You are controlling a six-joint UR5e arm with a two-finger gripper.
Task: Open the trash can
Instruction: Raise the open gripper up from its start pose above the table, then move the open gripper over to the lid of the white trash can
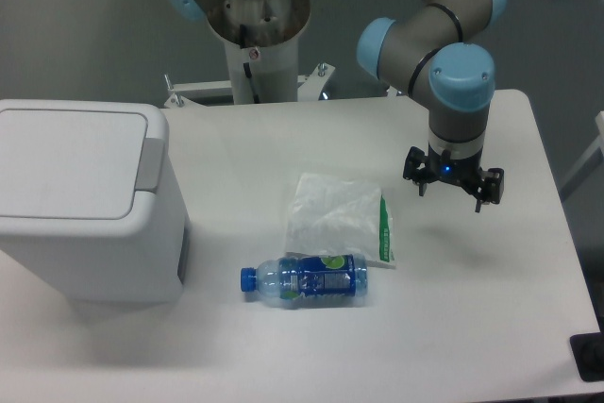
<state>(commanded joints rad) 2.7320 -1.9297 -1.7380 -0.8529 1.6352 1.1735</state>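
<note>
The trash can [80, 205] is a big boxy white bin standing at the left of the table. Its flat lid [71, 162] lies closed, with a grey hinge strip [151, 162] along its right side. My gripper [453, 197] hangs over the right part of the table, far from the bin, pointing down. Its fingers [483, 191] stand spread apart with nothing between them.
A clear plastic bottle with a blue cap and label [307, 280] lies on its side in the middle front. Behind it rests a white plastic bag with green print [340, 219]. The arm's base column [255, 35] rises at the table's back edge.
</note>
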